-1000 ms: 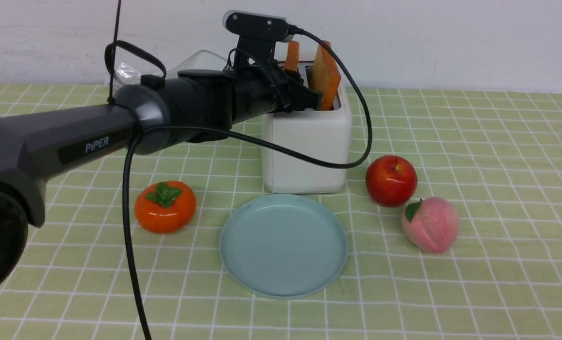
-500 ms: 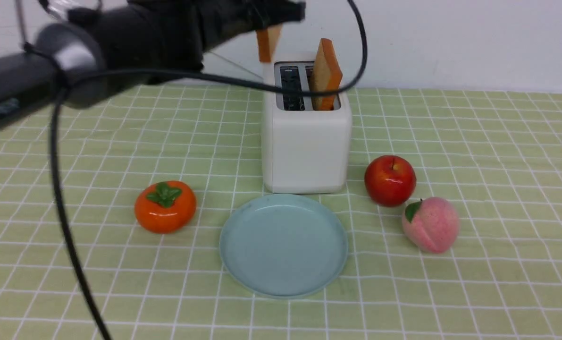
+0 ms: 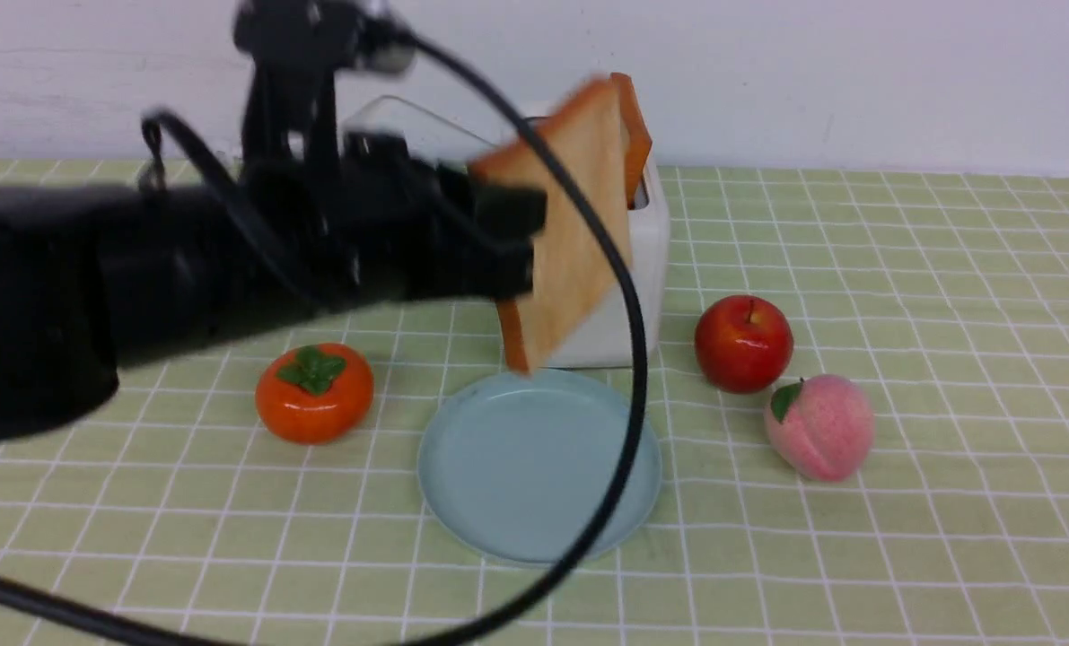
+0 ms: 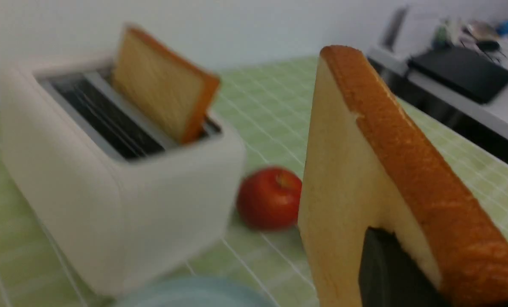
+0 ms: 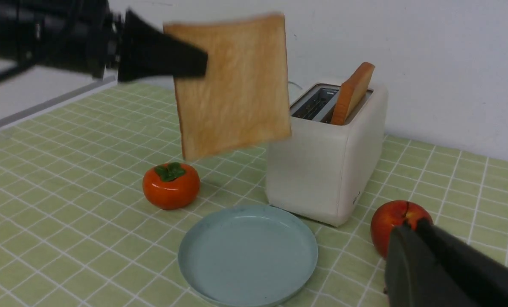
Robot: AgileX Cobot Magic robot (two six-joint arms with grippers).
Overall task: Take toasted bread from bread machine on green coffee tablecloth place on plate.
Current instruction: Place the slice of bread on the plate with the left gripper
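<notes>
On the green coffee tablecloth (image 3: 947, 359), a persimmon (image 3: 315, 393) sits at the plate's (image 3: 435, 484) 9 o'clock, apart from the rim. The left gripper (image 3: 521, 238) pinches 1 slice of toasted bread (image 3: 579, 224) by its side edge. The slice hangs upright in the air in front of the bread machine (image 3: 646, 260), which stands at the plate's 12 o'clock. The 2nd slice (image 3: 635, 135) stands in the right slot. An apple (image 3: 743, 343) lies at 2 o'clock and a peach (image 3: 819, 427) at 3, with open cloth at 6. Only a dark part of the right gripper (image 5: 407, 228) shows, and it is shut.

Plain white wall (image 3: 857, 72) behind.
</notes>
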